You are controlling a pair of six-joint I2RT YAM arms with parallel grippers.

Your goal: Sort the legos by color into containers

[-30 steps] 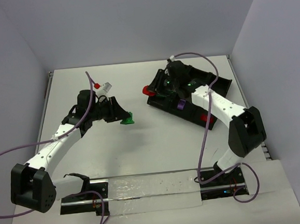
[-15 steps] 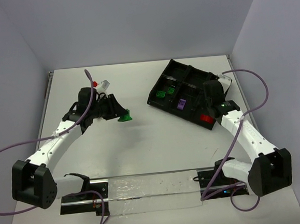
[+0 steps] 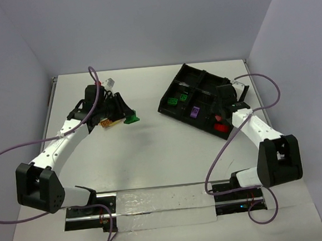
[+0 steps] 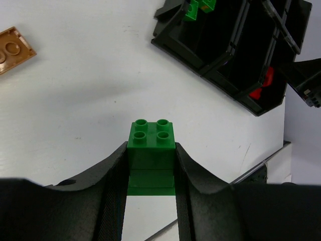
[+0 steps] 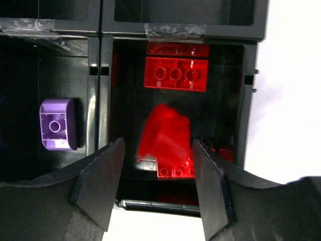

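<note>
My left gripper (image 3: 127,117) is shut on a green lego (image 4: 151,136), held above the white table left of the black tray (image 3: 187,69). A brown flat lego (image 3: 108,123) lies on the table beside it. My right gripper (image 5: 158,170) hangs open over the tray's red compartment. Below its jaws a blurred red lego (image 5: 165,134) is free of both fingers, over other red legos (image 5: 175,74). A purple lego (image 5: 56,124) lies in the neighbouring compartment, and green legos (image 3: 177,99) in another.
The tray sits tilted at the back right, its divider wall (image 5: 100,75) between the purple and red bins. A small red-and-white part (image 3: 109,83) sits on top of the left gripper. Purple cables loop over both arms. A metal rail (image 3: 156,202) runs along the near edge.
The right arm swung from the tray's far left side to the red compartment and opened, letting go of a red lego. The left arm shifted slightly, uncovering the brown lego.
</note>
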